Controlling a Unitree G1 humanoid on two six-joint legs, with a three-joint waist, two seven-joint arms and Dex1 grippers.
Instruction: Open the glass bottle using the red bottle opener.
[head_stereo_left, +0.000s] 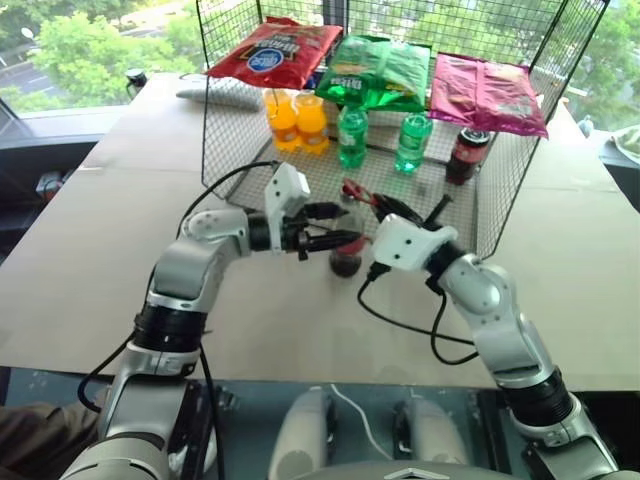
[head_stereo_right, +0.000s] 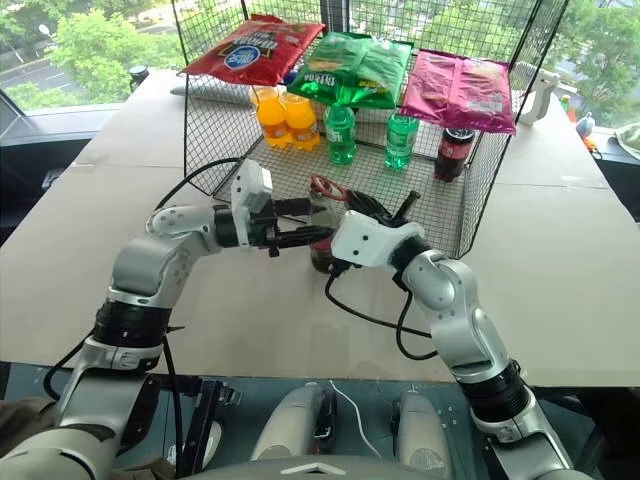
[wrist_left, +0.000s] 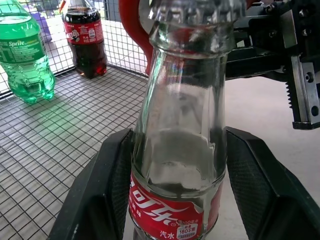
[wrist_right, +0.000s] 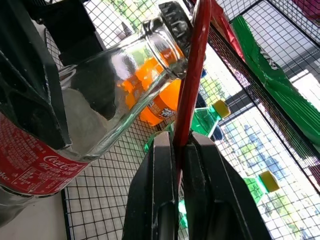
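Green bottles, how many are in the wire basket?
2: one green bottle stands beside the orange bottles, the other between it and the dark bottle. The bags may hide more.

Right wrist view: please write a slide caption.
Right gripper pinches the red bottle opener, its head at the glass bottle cap.

Daylight floods my view from the windows behind the wire basket (head_stereo_left: 240, 60), where the trees outside look washed out and bright. The bench (head_stereo_left: 90, 260) is evenly lit, and my arms throw only soft, faint shadows on it. The snack bags catch a mild sheen. Toward the corners of my head views, straight edges bow slightly. From my left wrist, the glass bottle (wrist_left: 182, 125) is sharp, with white glare along its neck, while the green bottle (wrist_left: 25, 55) behind is a little soft. From my right wrist, the red bottle opener (wrist_right: 192, 80) stands against the wire mesh and the bottles behind, and my fingers (wrist_right: 155, 200) are dark and fairly sharp.
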